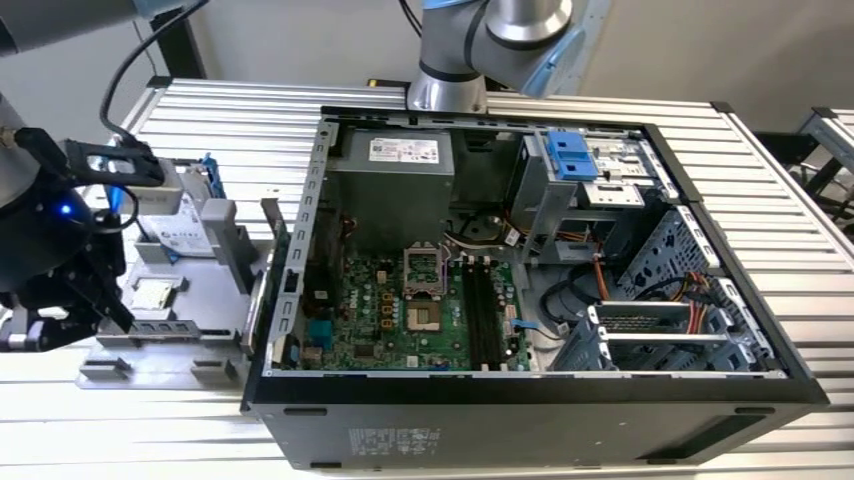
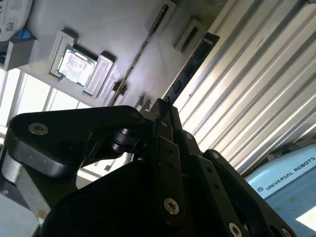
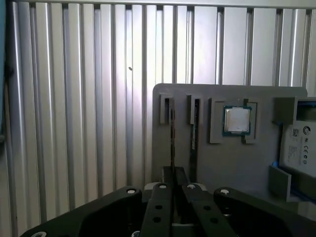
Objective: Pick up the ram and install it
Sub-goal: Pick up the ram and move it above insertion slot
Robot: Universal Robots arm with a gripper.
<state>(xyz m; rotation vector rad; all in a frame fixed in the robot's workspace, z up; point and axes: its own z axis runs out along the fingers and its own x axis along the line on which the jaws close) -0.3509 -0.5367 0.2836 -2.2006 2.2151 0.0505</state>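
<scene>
1. Gripper (image 3: pixel 174 170): black, two-fingered. The fingers are drawn narrow and closed on the near end of the ram.
2. The ram (image 3: pixel 171 133): thin dark stick standing on edge. It is lifted out of the slot of the grey tray (image 3: pixel 222 163) that is nearest the tray's edge.
3. Second memory stick (image 3: pixel 194 138): on edge in the neighbouring slot, just beside the ram.
4. Processor (image 3: pixel 237 120): square, silver, in a recess beside the slots. The hard drive (image 3: pixel 301 148) lies beyond it.
5. Slatted table (image 3: pixel 74 123): bears the tray, which sits to the exterior view's left of the computer case (image 1: pixel 534 410).
6. Computer case: open, with the motherboard (image 1: pixel 374 320) and its long black memory slots (image 1: pixel 481 310) facing up.
</scene>
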